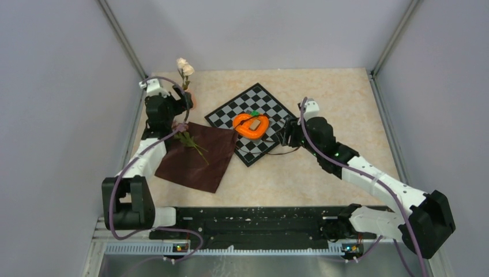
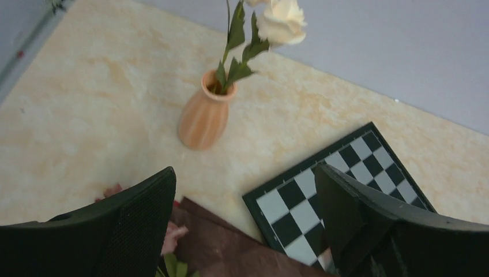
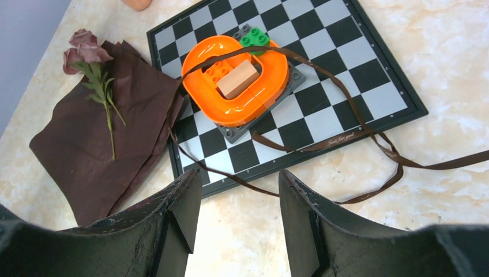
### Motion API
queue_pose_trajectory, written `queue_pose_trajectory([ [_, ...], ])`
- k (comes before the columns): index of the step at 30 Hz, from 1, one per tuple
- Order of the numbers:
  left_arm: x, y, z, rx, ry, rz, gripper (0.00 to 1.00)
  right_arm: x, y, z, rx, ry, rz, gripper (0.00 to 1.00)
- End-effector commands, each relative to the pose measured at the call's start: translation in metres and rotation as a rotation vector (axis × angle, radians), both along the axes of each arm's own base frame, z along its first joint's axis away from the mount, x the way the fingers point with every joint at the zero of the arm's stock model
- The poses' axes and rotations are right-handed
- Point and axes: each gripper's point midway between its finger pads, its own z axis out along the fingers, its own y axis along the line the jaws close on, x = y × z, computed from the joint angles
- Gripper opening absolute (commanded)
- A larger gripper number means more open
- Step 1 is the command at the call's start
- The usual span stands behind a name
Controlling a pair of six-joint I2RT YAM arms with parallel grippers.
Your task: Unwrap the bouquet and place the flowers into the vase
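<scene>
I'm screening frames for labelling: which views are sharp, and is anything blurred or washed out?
Top external: evenly lit, no glare, small details coarse. Left wrist: vase fairly sharp, cream rose slightly washed out, near fingers soft. Right wrist: chessboard and ribbon crisp, fingers dark.

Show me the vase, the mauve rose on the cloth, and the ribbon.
vase (image 2: 203, 118), left wrist view, ribbed belly.
mauve rose (image 3: 83, 49), right wrist view, flower head.
ribbon (image 3: 345, 139), right wrist view, printed stretch.

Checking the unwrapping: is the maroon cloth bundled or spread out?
Spread out. The cloth lies opened flat, one mauve rose on it; the ribbon trails loose across the checkerboard.
</scene>
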Motion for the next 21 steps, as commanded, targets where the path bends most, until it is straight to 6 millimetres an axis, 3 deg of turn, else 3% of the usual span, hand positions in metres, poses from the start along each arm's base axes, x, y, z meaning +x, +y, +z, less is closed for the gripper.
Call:
queue_pose_trajectory([
  [1, -0.035, -0.014, -0.033, -0.161, 0.263, 0.002, 0.93, -0.001, 0.010, -0.001, 0.005, -0.005, 0.053, 0.54],
  [8, -0.075, -0.005, -0.086, -0.200, 0.428, 0.103, 0.89, 0.001, 0.016, 0.001, 0.029, -0.011, 0.070, 0.54],
  [16, -0.087, -0.017, -0.120, -0.258, 0.507, 0.092, 0.67, 0.000, 0.019, -0.004, 0.032, 0.005, 0.078, 0.54],
  [21, -0.093, -0.020, -0.146, -0.284, 0.565, 0.102, 0.58, 0.000, 0.019, -0.006, 0.036, 0.013, 0.076, 0.54],
])
